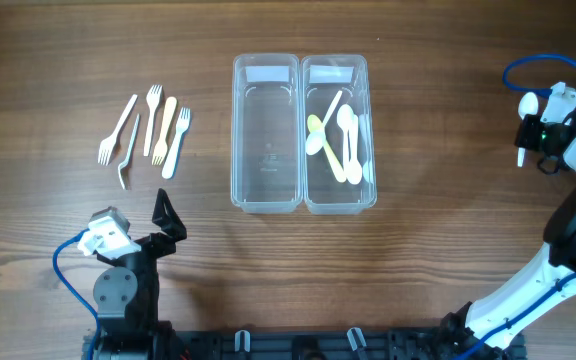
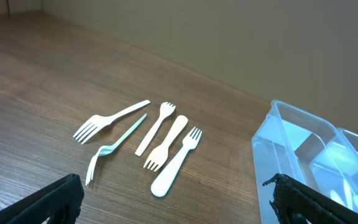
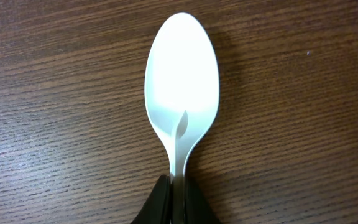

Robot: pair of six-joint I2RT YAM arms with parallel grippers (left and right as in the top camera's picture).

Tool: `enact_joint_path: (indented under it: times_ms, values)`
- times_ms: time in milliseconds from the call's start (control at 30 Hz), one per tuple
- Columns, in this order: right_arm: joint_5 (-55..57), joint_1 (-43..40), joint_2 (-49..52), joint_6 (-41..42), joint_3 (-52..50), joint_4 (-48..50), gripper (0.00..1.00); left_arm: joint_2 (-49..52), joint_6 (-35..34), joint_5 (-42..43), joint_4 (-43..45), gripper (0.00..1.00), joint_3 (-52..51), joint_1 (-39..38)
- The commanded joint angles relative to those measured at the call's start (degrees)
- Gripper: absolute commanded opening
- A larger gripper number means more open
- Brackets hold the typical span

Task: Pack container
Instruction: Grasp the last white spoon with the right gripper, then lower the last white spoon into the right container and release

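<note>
On the wooden table (image 1: 448, 230), right side: clenching the right gripper (image 3: 178, 185) on a white spoon (image 3: 182, 74). Near left: holding the left gripper (image 2: 179, 205) released, facing forks (image 2: 171, 163). Centre: clear containers (image 1: 301, 130), the right one holding spoons (image 1: 346, 135).

Setting: a robot-manipulation lab bench, not a home or kitchen. Evidence: a left arm (image 1: 120, 292) and a right arm (image 1: 518, 285) stand at a black mounting rail (image 1: 298, 345) along the near edge of a wood-grain table (image 1: 418, 270), with exposed blue cable (image 1: 57, 262). Plastic forks (image 1: 153, 122) are laid out as test items beside clear containers (image 1: 265, 140); a bare beige wall (image 2: 229, 37) stands behind the table.
</note>
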Motion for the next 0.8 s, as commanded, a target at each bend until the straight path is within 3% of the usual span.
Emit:
enact_joint_path:
  times_ms: [0, 100, 367, 567, 767]
  values:
    - [-0.9, 0.7, 2.1, 2.1, -0.4, -1.5, 0.04, -0.3, 0.9, -0.5, 0.2, 1.0, -0.4, 0.5]
    - [-1.0, 0.7, 0.7, 9.1, 0.2, -1.7, 0.04, -0.3, 0.9, -0.5, 0.2, 1.0, -0.4, 0.5]
    - [-1.0, 5.2, -14.8, 10.9, 1.2, -4.0, 0.04, -0.3, 0.9, -0.5, 0.2, 1.0, -0.4, 0.5]
    - [-7.4, 16.2, -25.1, 14.1, 1.2, -11.1, 0.04, -0.3, 0.9, -0.5, 0.2, 1.0, -0.4, 0.5]
    - [-12.7, 31.0, -25.8, 17.4, 1.1, -13.8, 0.04, -0.3, 1.0, -0.5, 0.2, 1.0, -0.4, 0.5]
